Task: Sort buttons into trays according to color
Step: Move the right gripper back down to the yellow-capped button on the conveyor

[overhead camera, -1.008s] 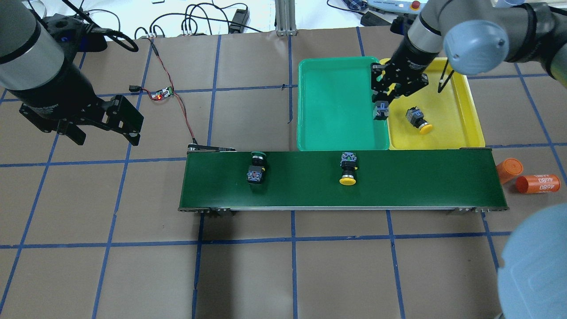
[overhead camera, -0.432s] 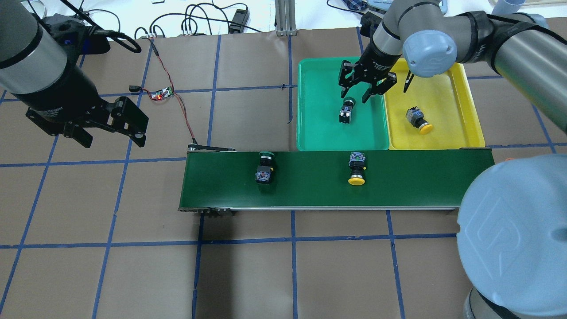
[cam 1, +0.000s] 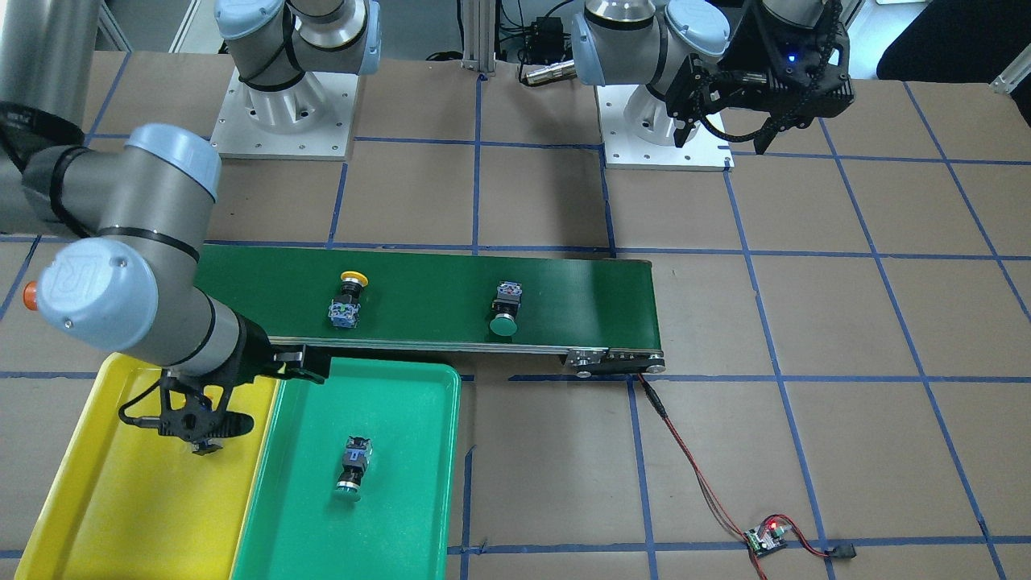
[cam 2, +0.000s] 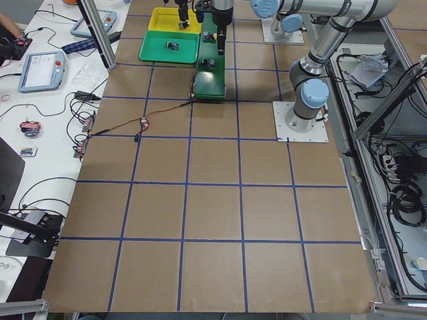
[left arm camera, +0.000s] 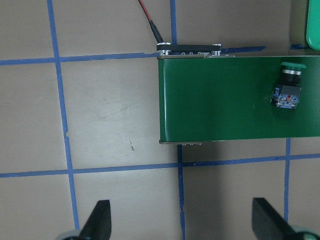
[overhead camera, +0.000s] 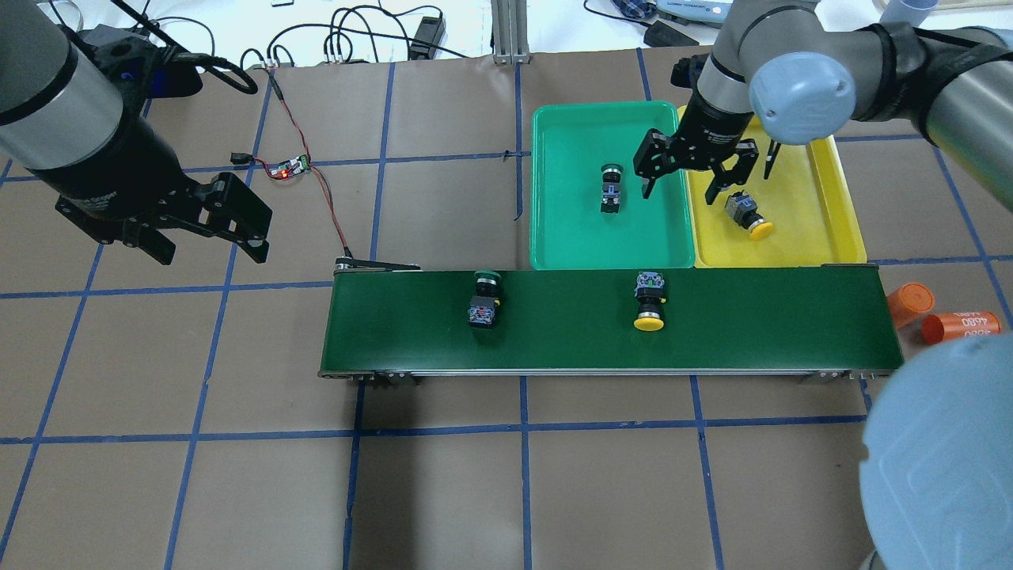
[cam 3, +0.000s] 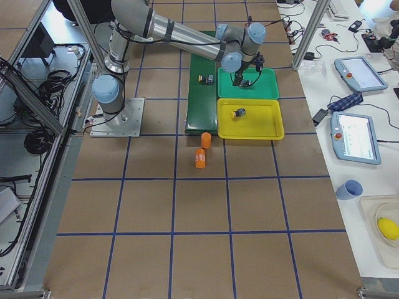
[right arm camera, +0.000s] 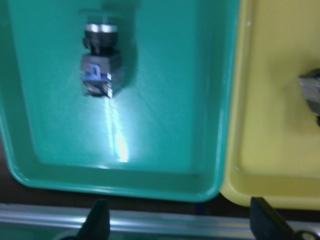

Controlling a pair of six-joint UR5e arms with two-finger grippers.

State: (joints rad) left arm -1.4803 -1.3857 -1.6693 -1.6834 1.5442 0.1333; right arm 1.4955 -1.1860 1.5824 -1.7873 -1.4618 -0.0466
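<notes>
A green-capped button (overhead camera: 609, 188) lies in the green tray (overhead camera: 570, 229); it also shows in the right wrist view (right arm camera: 100, 65). A yellow-capped button (overhead camera: 748, 215) lies in the yellow tray (overhead camera: 823, 214). On the belt lie a green-capped button (overhead camera: 483, 301) and a yellow-capped button (overhead camera: 647, 309). My right gripper (overhead camera: 679, 190) is open and empty, above the edge where the two trays meet. My left gripper (overhead camera: 212, 255) is open and empty, over the table left of the belt. Its wrist view shows the belt's green-capped button (left arm camera: 287, 90).
The long dark-green conveyor belt (overhead camera: 791, 317) runs in front of the trays. Two orange cylinders (overhead camera: 910, 305) lie off its right end. A small circuit board with a red light (overhead camera: 289, 168) and its wire lie at the back left.
My right gripper let go of the green-capped button into the green tray, opened and moved right to the trays' shared edge. Both belt buttons moved right. My left gripper shifted slightly right.
</notes>
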